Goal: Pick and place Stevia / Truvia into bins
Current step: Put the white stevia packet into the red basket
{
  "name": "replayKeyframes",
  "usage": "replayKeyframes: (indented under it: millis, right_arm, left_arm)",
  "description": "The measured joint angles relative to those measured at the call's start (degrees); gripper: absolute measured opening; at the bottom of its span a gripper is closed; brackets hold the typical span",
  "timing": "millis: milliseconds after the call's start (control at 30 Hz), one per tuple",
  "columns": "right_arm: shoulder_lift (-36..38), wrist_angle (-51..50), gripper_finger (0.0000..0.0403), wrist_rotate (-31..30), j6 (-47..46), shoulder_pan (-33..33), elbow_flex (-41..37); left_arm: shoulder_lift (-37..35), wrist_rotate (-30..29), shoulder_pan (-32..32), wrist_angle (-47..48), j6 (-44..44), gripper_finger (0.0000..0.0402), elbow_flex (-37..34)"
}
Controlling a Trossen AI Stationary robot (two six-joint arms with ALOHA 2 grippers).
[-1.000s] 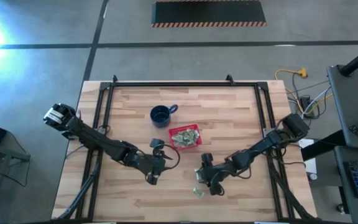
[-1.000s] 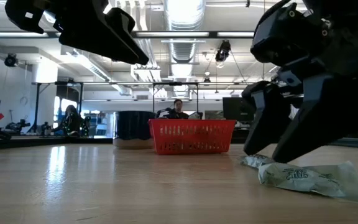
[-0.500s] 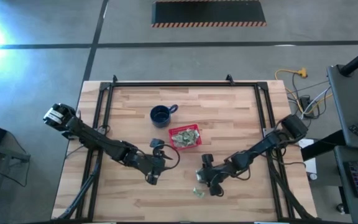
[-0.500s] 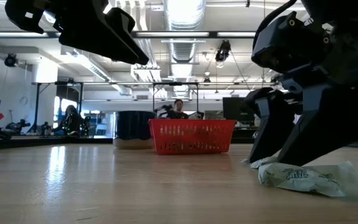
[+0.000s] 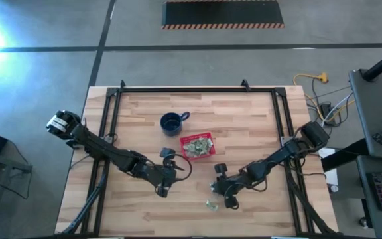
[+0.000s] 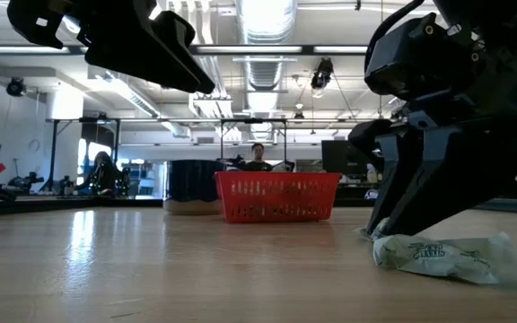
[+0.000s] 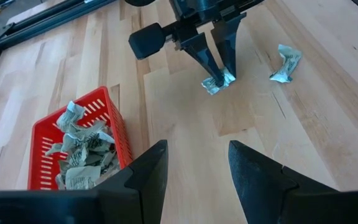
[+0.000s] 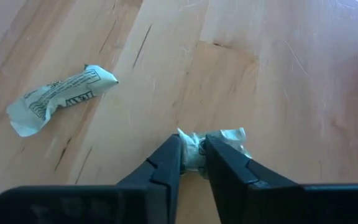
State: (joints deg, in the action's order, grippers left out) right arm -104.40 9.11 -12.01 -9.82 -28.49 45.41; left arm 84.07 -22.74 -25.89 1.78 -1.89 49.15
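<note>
The right tool is pinching a crumpled sachet against the counter, its two fingers pressed in on the paper from either side. In the right wrist view the paper is bulging out just past the fingertips, so the grip looks to be sitting on one end of the sachet rather than on its middle. In the high view this is happening in the lower middle of the frame, with the right tool just below and to the right of the red basket.

A second sachet is lying loose nearby, apart from the fingers; in the high view it is showing below the tool, nearer the bottom edge of the counter. Its long axis is running slantwise across the wood grain.

The basket is already holding a heap of sachets. From the pinched sachet it lies up and to the left in the high view, a short carry, with no obstacle between.

The left tool is hanging spread and empty, at the lower left of the basket in the high view. The right arm is the nearer one to both loose sachets, so the lift and carry to the basket probably falls to it.
</note>
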Motion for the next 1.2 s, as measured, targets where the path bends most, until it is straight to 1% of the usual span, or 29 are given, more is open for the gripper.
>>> replayKeyframes:
  millis: [200, 300, 433, 500, 633, 667, 767, 867, 1067, 1200]
  right_arm:
    - [0.25, 0.18, 0.0038, 0.02, 2.09, 0.00, 0.02]
    - [1.57, 0.30, 0.0033, 0.00, 4.18, 0.00, 0.04]
    - [5.15, 0.49, 0.0033, -0.72, 8.19, 0.00, 0.07]
    - [7.28, 0.80, 0.0033, -4.58, 11.85, 0.00, 0.13]
    - [10.47, 3.09, 0.0033, -16.96, 20.79, 1.04, 0.13]
    - [11.02, 3.81, 0.0033, -18.55, 22.56, 1.85, 0.13]
    - [12.48, 5.70, 0.0033, -19.06, 25.86, 5.44, 0.14]
    - [13.36, 6.22, 0.0033, -19.08, 25.07, 9.92, 0.17]
    - [12.96, 5.71, 0.0033, -19.05, 19.39, 17.47, 0.15]
    - [11.72, 5.21, 0.0034, -15.86, 15.34, 20.18, 0.05]
  left_arm:
    - [0.00, 0.00, 0.00, -0.01, 0.00, 0.0154, 0.01]
    - [0.00, 0.00, 0.00, -0.02, 0.00, 0.0154, 0.02]
    - [0.00, 0.00, 0.00, -0.02, 0.00, 0.0154, 0.09]
    - [0.00, 0.00, 0.00, -0.04, -0.01, 0.0154, 0.09]
    - [0.00, -0.01, 0.00, -0.06, 0.00, 0.0154, 0.09]
    - [0.00, -0.02, 0.00, -0.05, 0.00, 0.0154, 0.09]
    - [0.00, -0.01, 0.00, -0.07, 0.00, 0.0154, 0.09]
    - [0.00, -0.01, 0.00, -0.06, 0.00, 0.0154, 0.09]
    - [0.00, -0.01, 0.00, -0.04, -0.01, 0.0154, 0.09]
    - [0.00, 0.00, 0.00, -0.02, 0.00, 0.0154, 0.09]
